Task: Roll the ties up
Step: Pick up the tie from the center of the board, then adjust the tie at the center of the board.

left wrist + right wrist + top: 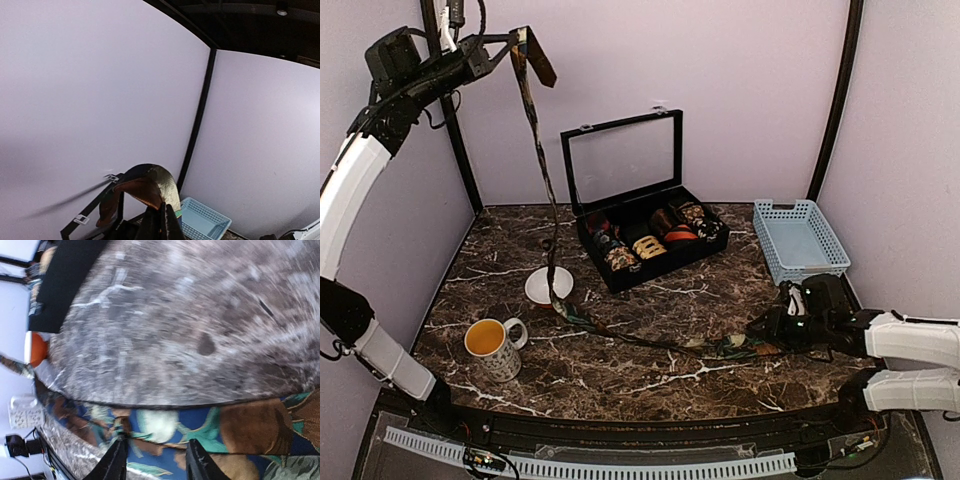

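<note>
One long patterned tie (542, 180) hangs from my left gripper (510, 45), which is raised high at the back left and shut on its narrow end. The end folds over the shut fingers in the left wrist view (150, 185), where the gripper (163, 222) shows at the bottom. The tie drops to the table near the saucer, then trails right to my right gripper (760, 342), low on the table. In the right wrist view the tie's wide end (260, 427) shows brown, teal, blue and white. The right gripper (156, 460) is open, its fingers (116, 462) astride the tie.
A black box (650, 262) with an upright clear lid holds several rolled fabric coils at the back middle. A blue basket (800, 238) stands at the back right. A white saucer (548, 285) and a mug (490, 348) with an orange interior are at the front left.
</note>
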Tool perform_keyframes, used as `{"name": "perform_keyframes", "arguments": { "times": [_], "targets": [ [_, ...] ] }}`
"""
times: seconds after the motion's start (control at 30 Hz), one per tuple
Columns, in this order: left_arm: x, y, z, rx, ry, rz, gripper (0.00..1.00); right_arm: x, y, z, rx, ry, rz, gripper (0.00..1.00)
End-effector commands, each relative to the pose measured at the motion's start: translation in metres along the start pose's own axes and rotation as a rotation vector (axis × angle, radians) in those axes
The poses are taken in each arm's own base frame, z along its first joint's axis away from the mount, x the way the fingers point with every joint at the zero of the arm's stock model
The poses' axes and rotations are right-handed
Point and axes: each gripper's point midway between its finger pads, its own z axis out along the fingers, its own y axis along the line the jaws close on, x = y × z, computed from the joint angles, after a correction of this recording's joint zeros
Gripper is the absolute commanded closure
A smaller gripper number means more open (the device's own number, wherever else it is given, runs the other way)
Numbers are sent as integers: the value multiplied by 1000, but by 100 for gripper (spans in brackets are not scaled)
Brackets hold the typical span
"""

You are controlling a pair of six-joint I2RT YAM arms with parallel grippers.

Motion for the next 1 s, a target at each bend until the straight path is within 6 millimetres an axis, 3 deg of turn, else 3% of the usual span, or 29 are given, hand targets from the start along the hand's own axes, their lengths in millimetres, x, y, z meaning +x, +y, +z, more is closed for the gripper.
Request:
{"name": "perform_keyframes", "arguments": {
  "times": [0.0, 0.13, 0.3, 0.53, 0.73, 0.97],
  "targets": [
    [-13, -82, -13, 298, -19, 66, 100, -20, 43, -22, -106, -69, -114, 56],
    [1, -112, -2, 419, 33, 19, 100, -30, 71, -25, -147, -83, -173, 51],
    [24, -138, 20, 484, 100, 10, 100, -31, 106, -12, -224, -62, -237, 50],
    [33, -175, 17, 569, 130, 20, 100, -42, 165, 12, -310, -60, -342, 53],
    [19, -191, -3, 637, 109, 30, 100, -11, 218, 52, -423, 40, -433, 48],
    [-16, -207, -23, 694, 15, 29, 100, 37, 253, 100, -520, 168, -516, 39]
  ]
}}
